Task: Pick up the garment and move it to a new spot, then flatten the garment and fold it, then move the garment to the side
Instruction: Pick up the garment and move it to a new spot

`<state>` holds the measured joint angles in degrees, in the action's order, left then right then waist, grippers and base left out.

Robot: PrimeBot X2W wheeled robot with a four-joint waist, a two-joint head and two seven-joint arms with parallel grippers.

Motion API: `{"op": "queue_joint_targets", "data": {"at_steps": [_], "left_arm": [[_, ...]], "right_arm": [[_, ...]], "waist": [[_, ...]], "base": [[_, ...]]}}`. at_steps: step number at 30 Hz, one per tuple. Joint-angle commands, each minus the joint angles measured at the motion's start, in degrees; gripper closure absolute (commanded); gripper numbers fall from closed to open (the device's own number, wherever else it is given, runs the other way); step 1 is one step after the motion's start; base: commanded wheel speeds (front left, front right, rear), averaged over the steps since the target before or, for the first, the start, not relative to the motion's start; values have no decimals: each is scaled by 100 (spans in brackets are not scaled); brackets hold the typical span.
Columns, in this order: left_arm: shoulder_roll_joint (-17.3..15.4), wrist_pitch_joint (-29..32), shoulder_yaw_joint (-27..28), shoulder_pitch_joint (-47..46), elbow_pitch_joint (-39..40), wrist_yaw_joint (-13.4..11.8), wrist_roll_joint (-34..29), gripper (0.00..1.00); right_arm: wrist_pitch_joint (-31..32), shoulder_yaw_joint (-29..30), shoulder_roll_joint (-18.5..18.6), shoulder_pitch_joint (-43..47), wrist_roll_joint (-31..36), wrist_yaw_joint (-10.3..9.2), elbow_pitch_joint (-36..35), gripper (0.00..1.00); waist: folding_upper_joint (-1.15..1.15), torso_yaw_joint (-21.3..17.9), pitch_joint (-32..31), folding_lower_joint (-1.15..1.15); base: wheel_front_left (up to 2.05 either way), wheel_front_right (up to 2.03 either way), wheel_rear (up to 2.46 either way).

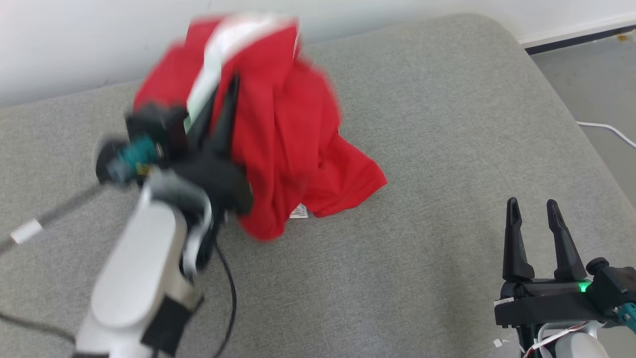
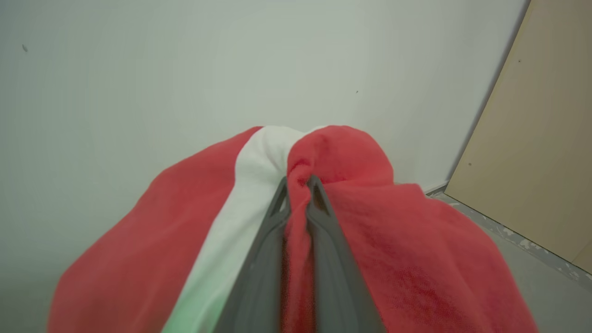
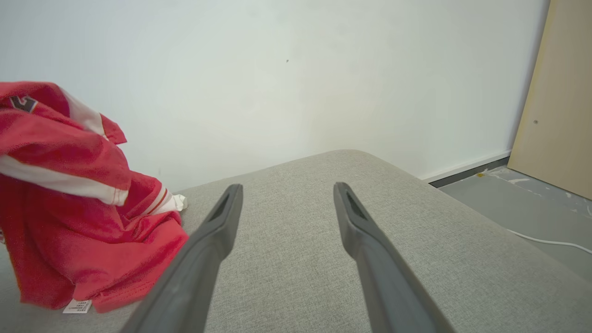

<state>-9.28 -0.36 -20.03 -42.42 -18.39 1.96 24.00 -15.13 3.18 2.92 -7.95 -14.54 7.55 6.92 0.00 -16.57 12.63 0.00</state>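
The garment (image 1: 293, 134) is red with white stripes and hangs bunched above the grey cushioned surface (image 1: 422, 149), its lower hem and a white label resting on the fabric. My left gripper (image 1: 223, 107) is shut on a fold of the garment (image 2: 351, 217) near its top, the cloth pinched between both fingers (image 2: 319, 208) in the left wrist view. My right gripper (image 1: 534, 209) stands open at the lower right, well clear of the cloth, fingers (image 3: 222, 222) apart over bare cushion. The garment (image 3: 69, 203) shows at the left of the right wrist view.
A white wall (image 1: 74, 44) runs behind the cushion's far edge. To the right lies grey floor (image 1: 596, 84) with a white cable (image 1: 606, 130), and a tan panel (image 3: 559, 101) stands beyond. A black cable (image 1: 229, 293) hangs beside my left forearm.
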Motion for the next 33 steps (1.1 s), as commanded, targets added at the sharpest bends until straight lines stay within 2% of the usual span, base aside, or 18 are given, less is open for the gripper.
{"op": "queue_joint_targets", "data": {"at_steps": [1, 2, 5, 11, 12, 13, 19, 24, 33], "left_arm": [[28, -67, 3, 106, -20, -13, 9, 100], [15, -191, -55, 451, -248, -42, -22, 100], [29, -328, -79, 733, -466, -67, 8, 100], [170, -660, -311, 1106, -1198, 48, -43, 100], [193, -774, -376, 1088, -1276, 63, -101, 57], [236, -911, -391, 1051, -1328, 92, -94, 0], [322, -1431, -192, 1044, -1199, 170, 14, 0], [181, -1485, 169, 1417, -548, 95, -180, 0], [-128, -1486, 862, 2665, 482, 95, -503, 0]], "right_arm": [[-5, -4, -5, 9, -16, -12, -5, 0], [-4, -49, -5, -32, -18, -12, 13, 0], [-4, -102, -5, -71, -12, -12, 30, 0], [-5, -197, -4, -80, 23, -12, 83, 0], [-4, -208, -5, -55, 37, -12, 90, 0], [-5, -224, -5, -21, 54, -12, 87, 0], [-4, -251, -4, 136, 169, -12, 76, 0], [-4, -274, -3, 269, 273, -12, 26, 0], [-4, -383, -2, 506, 290, -12, 10, 0]], "waist": [[0, 30, 35, 0], [0, 58, 68, 0], [0, 80, 91, 0], [0, 206, 24, 0], [0, 248, -18, 0], [0, 290, -65, 0], [0, 630, -427, 0], [0, 957, -685, 0], [0, 1428, -1071, 0]], "base": [[0, 0, 0], [0, 0, 0], [0, 0, 0], [0, 0, 0], [0, 0, 0], [0, 0, 0], [0, 0, 0], [0, 0, 0], [0, 0, 0]]}}
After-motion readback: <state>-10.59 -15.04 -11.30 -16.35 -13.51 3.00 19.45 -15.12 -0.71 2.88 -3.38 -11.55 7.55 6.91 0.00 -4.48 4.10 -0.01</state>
